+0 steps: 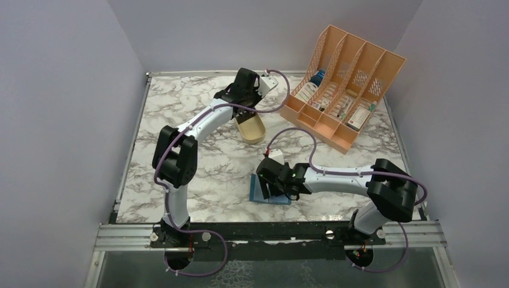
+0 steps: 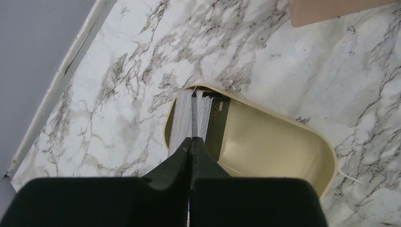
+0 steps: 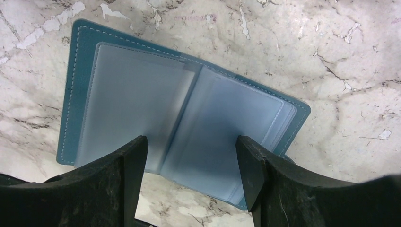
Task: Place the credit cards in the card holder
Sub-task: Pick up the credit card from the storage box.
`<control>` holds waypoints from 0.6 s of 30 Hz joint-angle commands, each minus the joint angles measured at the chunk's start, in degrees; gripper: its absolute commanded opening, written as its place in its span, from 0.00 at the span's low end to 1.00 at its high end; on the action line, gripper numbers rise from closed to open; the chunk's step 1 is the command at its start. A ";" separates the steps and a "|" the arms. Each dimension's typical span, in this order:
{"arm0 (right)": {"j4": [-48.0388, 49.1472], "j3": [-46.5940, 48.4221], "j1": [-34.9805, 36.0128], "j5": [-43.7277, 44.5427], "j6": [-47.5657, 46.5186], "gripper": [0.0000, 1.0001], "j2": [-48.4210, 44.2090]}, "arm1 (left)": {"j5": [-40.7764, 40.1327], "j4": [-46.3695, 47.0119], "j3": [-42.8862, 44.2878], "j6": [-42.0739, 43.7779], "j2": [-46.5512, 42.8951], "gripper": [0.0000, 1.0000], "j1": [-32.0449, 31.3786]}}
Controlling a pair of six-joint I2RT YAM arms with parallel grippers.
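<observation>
In the left wrist view a stack of credit cards (image 2: 188,118) stands on edge at the left end of a tan tray (image 2: 265,146). One dark card (image 2: 218,124) leans beside the stack. My left gripper (image 2: 191,139) is shut, its tips pinched together on a thin card lifted above the stack. From above, the left gripper (image 1: 242,111) is above the back end of the tray (image 1: 253,131). The card holder (image 3: 142,109) lies open on the marble, pale blue pockets up. My right gripper (image 3: 191,156) hangs open just over the holder's near edge, one finger on each side of the fold, holding nothing.
An orange slotted file rack (image 1: 343,90) with small items stands at the back right. The card holder (image 1: 268,193) lies near the front middle under the right gripper (image 1: 277,183). Grey walls close in the marble table (image 1: 180,186) on three sides.
</observation>
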 commanded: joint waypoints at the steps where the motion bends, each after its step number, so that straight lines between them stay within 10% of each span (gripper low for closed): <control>1: 1.80 -1.55 -0.60 -1.87 -1.18 0.70 -2.36 | -0.03 -1.87 1.52 -8.13 -5.11 0.00 0.12; 12: 5.77 -2.71 -4.51 -7.06 -4.85 0.61 -7.08 | 13.67 -3.61 -12.81 -39.68 -21.80 0.00 4.15; 18: 10.66 -3.78 -6.39 -11.16 -5.81 0.40 -6.30 | 26.06 -1.39 -26.29 -50.52 -31.56 0.00 4.05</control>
